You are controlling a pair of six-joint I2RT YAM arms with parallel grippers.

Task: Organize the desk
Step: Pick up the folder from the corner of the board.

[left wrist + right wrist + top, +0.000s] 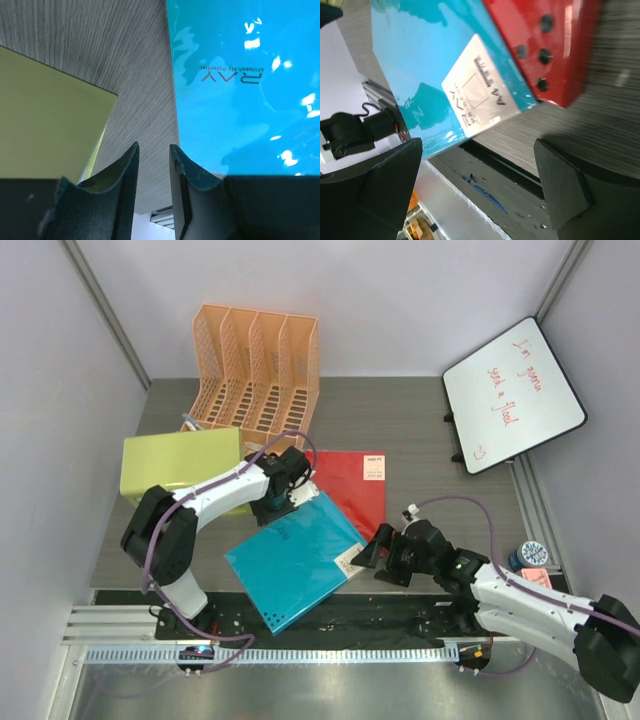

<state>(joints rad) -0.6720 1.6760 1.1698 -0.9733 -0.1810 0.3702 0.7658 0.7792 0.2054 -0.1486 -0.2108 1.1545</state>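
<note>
The dark grey wood-grain desk [420, 440] carries a teal folder [295, 560] lying askew, its far right corner over a red folder [355, 485]. My left gripper [283, 502] hangs low at the teal folder's far left edge, next to the lime-green cabinet [175, 465]. In the left wrist view [154, 146] its fingers are narrowly parted with only bare desk [100, 50] between them and the teal folder [240, 100] to their right. My right gripper [375, 552] is wide open and empty at the teal folder's right corner. In the right wrist view [477, 145] the folder's white label [475, 85] lies just ahead.
An orange mesh file rack [255, 365] stands at the back left. A whiteboard [512, 392] leans at the back right. A blue tape roll [533, 553] and a pink item [535, 577] sit at the right edge. The black strip and rail [350, 615] run along the front.
</note>
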